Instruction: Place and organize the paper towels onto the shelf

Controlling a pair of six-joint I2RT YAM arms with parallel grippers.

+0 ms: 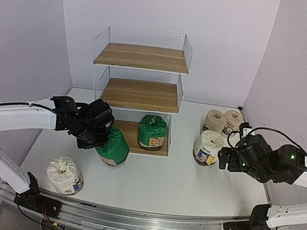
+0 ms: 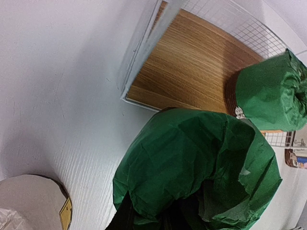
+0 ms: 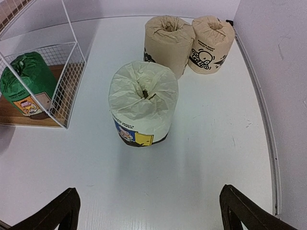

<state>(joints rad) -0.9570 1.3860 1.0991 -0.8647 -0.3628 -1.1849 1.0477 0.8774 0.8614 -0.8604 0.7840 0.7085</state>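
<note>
While the left arm is stretching in from the left edge of the overhead view, left claw (image 1: 99, 134): clamping together on the held green roll (image 1: 114, 148), its dark fingers (image 2: 144, 220) showing under the crumpled wrapper at the bottom of the wrist view.
Held green roll: leaning at centre-left of the overhead view, just in front of the left half of the bottom board; whether it is touching the desk (image 1: 179, 183) is impossible to tell.
Shelf (image 1: 143, 57): standing at upper centre, its top and middle boards lying bare.
Second green roll (image 1: 152, 132): standing upright on the right half of the bottom board; its label is showing orange and white panels, writing too small to read.
Right claw (image 3: 151, 213): hanging wide apart at the bottom of its wrist view, gripping nothing.
Right white roll (image 3: 143, 103): standing at frame centre beyond that claw; its label is showing blue and yellow blocks, text unreadable.
Tan rolls (image 3: 167, 43) (image 3: 211, 43): standing side by side at upper right, touching; black cartoon print and lettering are showing, too blurred to read.
Left white roll (image 1: 65, 175): sitting at lower left of the overhead view, well apart from the shelf.
</note>
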